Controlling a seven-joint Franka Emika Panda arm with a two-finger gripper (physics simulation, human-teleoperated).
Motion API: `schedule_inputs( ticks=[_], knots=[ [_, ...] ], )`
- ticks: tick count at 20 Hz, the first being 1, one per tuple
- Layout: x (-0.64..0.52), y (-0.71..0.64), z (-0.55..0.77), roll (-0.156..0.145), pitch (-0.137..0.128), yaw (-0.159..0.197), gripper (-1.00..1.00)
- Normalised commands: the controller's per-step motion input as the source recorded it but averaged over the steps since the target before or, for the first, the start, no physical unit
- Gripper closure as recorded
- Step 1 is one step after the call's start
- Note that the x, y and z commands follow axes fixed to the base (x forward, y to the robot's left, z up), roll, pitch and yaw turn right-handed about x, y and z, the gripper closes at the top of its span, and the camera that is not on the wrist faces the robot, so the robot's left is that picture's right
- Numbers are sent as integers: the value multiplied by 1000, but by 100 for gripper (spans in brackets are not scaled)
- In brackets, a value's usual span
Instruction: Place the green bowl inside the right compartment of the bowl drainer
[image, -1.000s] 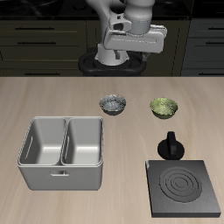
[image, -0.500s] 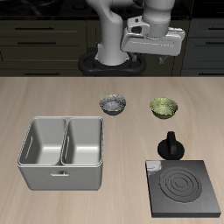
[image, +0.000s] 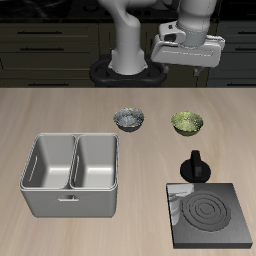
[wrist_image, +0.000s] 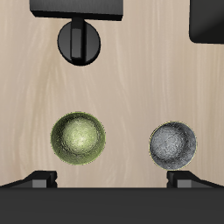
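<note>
Swinging over above the green bowl (image: 187, 122), fingers spread wide and empty (glossy, light, slippery: pinch the rim).

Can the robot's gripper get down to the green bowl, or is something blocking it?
Probably yes. The gripper hangs high above the green bowl, which sits in the open, apart from the grey bowl and black knob.

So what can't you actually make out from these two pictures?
- Gripper: exterior view shows only its body, cut by the top edge; wrist view shows the fingers, spread wide open.
- Bowl drainer: wrist view cuts it at the edge, showing one dark corner; its wells are unseen there.
- Green bowl: its underside is hidden in both views.
</note>
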Motion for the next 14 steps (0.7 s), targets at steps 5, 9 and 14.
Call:
schedule_inputs(
  ticks=[5,9,14],
  knots=[
    [61,277,-27,0,11,18,-100],
    [63,221,-161,-16,49,6,-100],
    [13,97,-332,25,37,-5,-100]
  ],
)
